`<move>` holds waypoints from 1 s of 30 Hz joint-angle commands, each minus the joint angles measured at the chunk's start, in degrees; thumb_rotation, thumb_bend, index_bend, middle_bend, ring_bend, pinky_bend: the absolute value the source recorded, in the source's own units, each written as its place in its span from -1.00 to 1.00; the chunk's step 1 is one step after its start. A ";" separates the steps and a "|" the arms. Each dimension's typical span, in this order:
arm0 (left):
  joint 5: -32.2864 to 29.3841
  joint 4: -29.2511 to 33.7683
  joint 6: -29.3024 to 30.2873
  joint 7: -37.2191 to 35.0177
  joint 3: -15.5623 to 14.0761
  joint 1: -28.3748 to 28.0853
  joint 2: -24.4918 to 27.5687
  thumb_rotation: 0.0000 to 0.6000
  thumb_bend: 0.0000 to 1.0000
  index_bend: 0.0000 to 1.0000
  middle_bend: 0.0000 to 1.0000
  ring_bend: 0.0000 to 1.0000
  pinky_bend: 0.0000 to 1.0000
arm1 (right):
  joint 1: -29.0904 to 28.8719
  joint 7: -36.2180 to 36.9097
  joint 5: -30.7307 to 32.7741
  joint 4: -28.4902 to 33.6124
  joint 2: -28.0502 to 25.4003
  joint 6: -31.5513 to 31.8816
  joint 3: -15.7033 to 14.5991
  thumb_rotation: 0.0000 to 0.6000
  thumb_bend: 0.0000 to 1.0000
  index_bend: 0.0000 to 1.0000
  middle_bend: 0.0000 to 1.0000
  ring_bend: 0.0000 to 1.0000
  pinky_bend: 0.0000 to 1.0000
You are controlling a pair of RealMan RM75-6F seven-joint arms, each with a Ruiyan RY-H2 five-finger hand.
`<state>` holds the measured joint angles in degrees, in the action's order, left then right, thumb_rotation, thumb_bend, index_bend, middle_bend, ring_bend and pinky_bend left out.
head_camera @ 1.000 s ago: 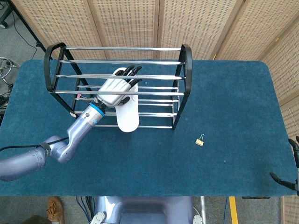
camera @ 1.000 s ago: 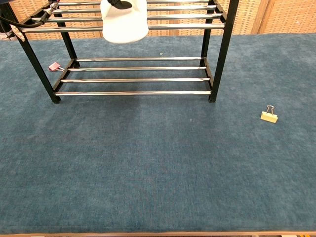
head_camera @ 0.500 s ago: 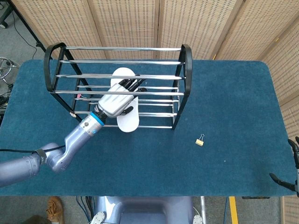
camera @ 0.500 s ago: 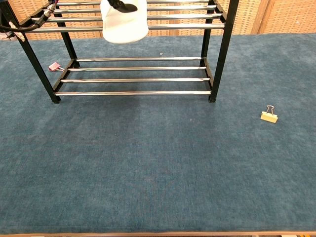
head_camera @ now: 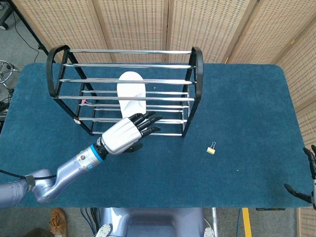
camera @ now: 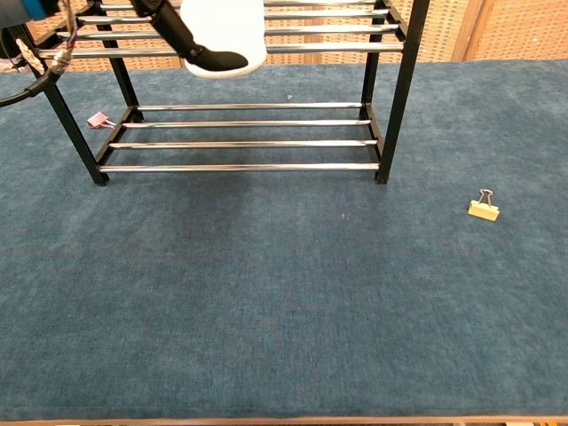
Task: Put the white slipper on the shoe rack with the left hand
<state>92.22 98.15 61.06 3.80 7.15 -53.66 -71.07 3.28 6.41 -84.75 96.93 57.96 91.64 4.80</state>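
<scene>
The white slipper (head_camera: 131, 92) lies on the middle shelf of the black shoe rack (head_camera: 197, 84), across its chrome bars; in the chest view its front end (camera: 232, 25) shows at the top edge. My left hand (head_camera: 127, 133) hovers in front of the rack, fingers spread, holding nothing and apart from the slipper. In the chest view only dark fingers (camera: 197, 49) of that hand show, in front of the slipper. My right hand (head_camera: 308, 177) sits at the far right edge of the table, mostly cut off.
A small beige binder clip (head_camera: 211, 148) lies on the blue tabletop right of the rack. A pink clip (camera: 96, 119) lies by the rack's left rear leg. Wicker screens stand behind the table.
My left hand let go of the slipper and drew back toward me, off the rack. The slipper stays on the middle shelf, now uncovered.
</scene>
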 commanded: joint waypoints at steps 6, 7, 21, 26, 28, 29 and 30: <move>10.28 2.21 9.05 -6.05 -6.85 6.83 6.81 1.00 -0.43 -0.50 -0.80 -0.88 -0.50 | 0.12 0.48 -0.42 0.12 -0.22 0.26 -0.10 1.00 -1.00 -1.00 -1.00 -1.00 -1.00; 11.66 1.95 10.64 -6.38 -8.55 8.55 8.00 1.00 -0.43 -0.50 -0.80 -0.88 -0.50 | 0.16 0.55 -0.68 0.17 -0.27 0.43 -0.16 1.00 -1.00 -1.00 -1.00 -1.00 -1.00; 12.75 -4.61 25.77 -2.32 -18.87 28.90 8.89 1.00 -0.59 -0.95 -1.00 -1.00 -1.00 | 0.85 1.88 -2.62 0.30 -0.81 2.14 -0.67 1.00 -1.00 -1.00 -1.00 -1.00 -1.00; 9.34 -4.42 33.46 -0.86 -19.83 38.26 5.89 1.00 -0.59 -1.00 -1.00 -1.00 -1.00 | 1.31 2.68 -3.50 0.44 -1.12 3.34 -0.80 1.00 -1.00 -1.00 -1.00 -1.00 -1.00; 7.32 -4.64 35.50 -1.17 -19.49 41.00 4.96 1.00 -0.59 -1.00 -1.00 -1.00 -1.00 | 1.53 3.08 -3.76 0.33 -1.24 3.77 -0.87 1.00 -1.00 -1.00 -1.00 -1.00 -1.00; 6.39 -4.87 36.41 -1.09 -19.17 42.18 4.54 1.00 -0.59 -1.00 -1.00 -1.00 -1.00 | 1.66 3.37 -3.91 0.27 -1.29 3.99 -0.95 1.00 -1.00 -1.00 -1.00 -1.00 -1.00; 5.96 -5.22 36.86 -0.89 -18.80 42.86 4.16 1.00 -0.59 -1.00 -1.00 -1.00 -1.00 | 1.74 3.62 -4.04 0.19 -1.33 4.11 -1.01 1.00 -1.00 -1.00 -1.00 -1.00 -1.00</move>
<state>100.16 93.62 96.12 2.38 -11.93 -13.06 -65.47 4.90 9.84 -88.65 97.21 56.69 95.59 3.87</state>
